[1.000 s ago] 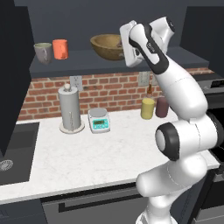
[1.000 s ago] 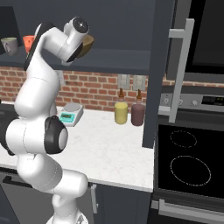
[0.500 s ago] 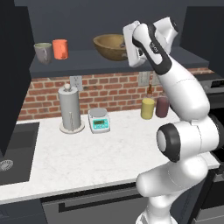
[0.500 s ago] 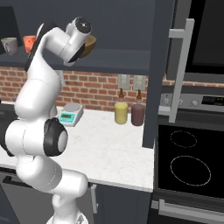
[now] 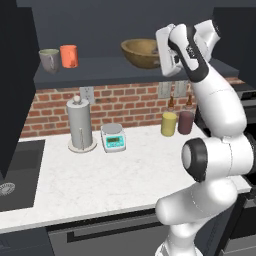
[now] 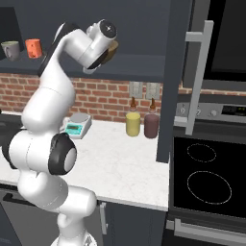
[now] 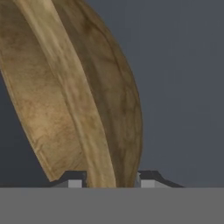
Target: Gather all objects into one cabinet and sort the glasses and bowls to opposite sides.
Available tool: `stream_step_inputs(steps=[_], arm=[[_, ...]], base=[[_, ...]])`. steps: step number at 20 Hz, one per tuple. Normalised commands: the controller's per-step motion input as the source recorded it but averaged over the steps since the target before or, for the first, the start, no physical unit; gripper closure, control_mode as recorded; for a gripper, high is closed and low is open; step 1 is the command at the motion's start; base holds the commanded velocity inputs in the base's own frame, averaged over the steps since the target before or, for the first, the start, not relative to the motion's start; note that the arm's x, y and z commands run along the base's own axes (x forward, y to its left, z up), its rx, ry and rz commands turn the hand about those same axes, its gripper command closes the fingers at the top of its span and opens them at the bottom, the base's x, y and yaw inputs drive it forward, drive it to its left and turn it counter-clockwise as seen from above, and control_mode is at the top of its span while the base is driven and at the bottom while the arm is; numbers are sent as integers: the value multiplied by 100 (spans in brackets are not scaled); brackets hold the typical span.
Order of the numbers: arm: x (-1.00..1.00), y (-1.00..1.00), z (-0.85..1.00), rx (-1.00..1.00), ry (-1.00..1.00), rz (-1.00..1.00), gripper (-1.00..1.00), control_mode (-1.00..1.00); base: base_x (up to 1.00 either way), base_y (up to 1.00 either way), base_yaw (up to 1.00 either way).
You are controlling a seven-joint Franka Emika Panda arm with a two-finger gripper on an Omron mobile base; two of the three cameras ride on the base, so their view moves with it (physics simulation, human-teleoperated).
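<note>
Arm raised, fingers (image 7: 75, 178) clamped

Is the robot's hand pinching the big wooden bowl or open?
Pinching. In the hand view, the fingers sit either side of the wooden bowl rim.

A: What's up on the shelf (image 5: 100, 72)?
B: A mug (image 5: 49, 60) and an orange cup (image 5: 69, 56) side by side at its left end, a wooden bowl (image 5: 141, 53) well apart to the right.
A: And the table (image 5: 100, 175)?
B: Paper-towel holder (image 5: 80, 124), kitchen scale (image 5: 113, 138), yellow canister (image 5: 169, 123) beside a maroon one (image 5: 185, 122).
</note>
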Motion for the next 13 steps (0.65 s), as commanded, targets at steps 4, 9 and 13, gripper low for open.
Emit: stream_step_inputs(steps=[4, 9, 13], arm=[[0, -68, 0, 0, 0, 0, 100, -100], [0, -70, 0, 0, 0, -1, 100, -100], [0, -62, 0, 0, 0, -2, 100, -100]], base=[[0, 0, 0], [0, 0, 0], [0, 0, 0]])
